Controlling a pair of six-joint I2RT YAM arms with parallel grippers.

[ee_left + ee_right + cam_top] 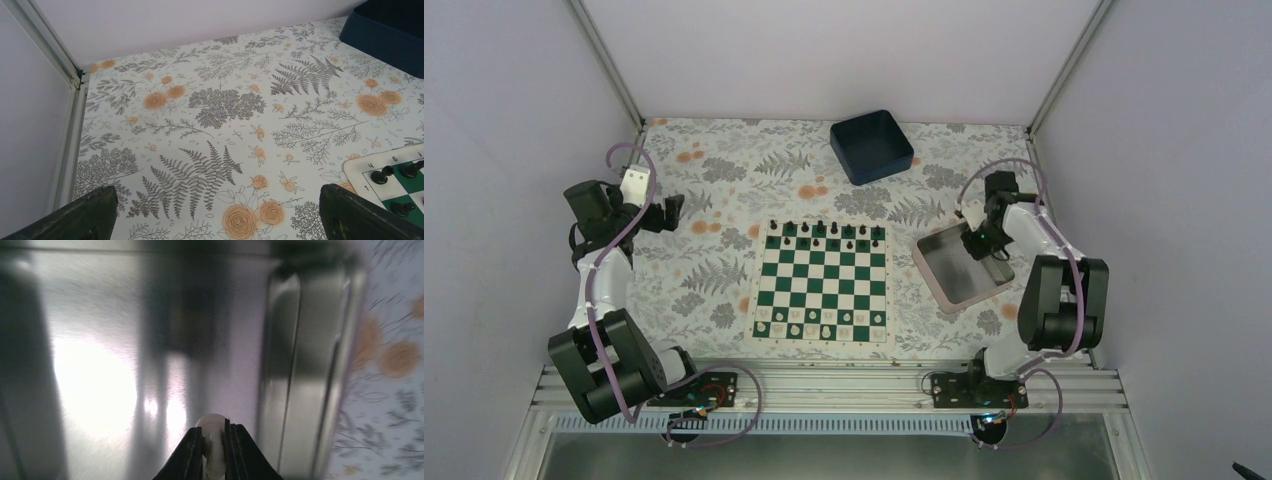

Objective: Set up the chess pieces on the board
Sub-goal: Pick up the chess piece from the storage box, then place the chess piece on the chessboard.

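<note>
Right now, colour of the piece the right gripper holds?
Cream-white piece, best in right wrist view.

Tray (951,278) right of board (824,283); bin (871,146) behind; chess pieces (811,316) on board.

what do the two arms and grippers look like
The left arm and right arm match: boxy black joint housings, white links, pale purple cables looping alongside. Their fingers are dark, tapered wedges. A small green light glows near the right gripper.

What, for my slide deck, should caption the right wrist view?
Right jaws pinch a white piece over the steel tray.
</note>
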